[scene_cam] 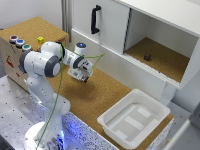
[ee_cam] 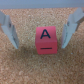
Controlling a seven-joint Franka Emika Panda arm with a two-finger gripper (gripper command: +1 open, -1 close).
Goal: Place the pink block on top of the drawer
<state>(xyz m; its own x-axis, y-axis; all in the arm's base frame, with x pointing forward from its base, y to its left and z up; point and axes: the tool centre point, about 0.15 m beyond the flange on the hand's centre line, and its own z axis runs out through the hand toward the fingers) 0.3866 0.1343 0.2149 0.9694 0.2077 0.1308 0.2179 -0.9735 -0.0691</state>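
Observation:
In the wrist view the pink block [ee_cam: 45,41], a small reddish-pink cube with a black letter A on it, lies on the cork surface. My gripper [ee_cam: 40,45] is open, with one finger on each side of the block and a gap between each and the block. In the exterior view my gripper [scene_cam: 83,71] hangs low over the cork table and hides the block. The drawer unit [scene_cam: 35,29], a brown box with a cork top, stands at the exterior view's left, behind the arm.
A small yellow block [scene_cam: 40,39] and three coloured buttons [scene_cam: 20,43] sit on the drawer unit's top. A tiny dark purple object [scene_cam: 147,57] lies in the open white cabinet [scene_cam: 107,25]. A white tray [scene_cam: 132,120] stands at the table's front right.

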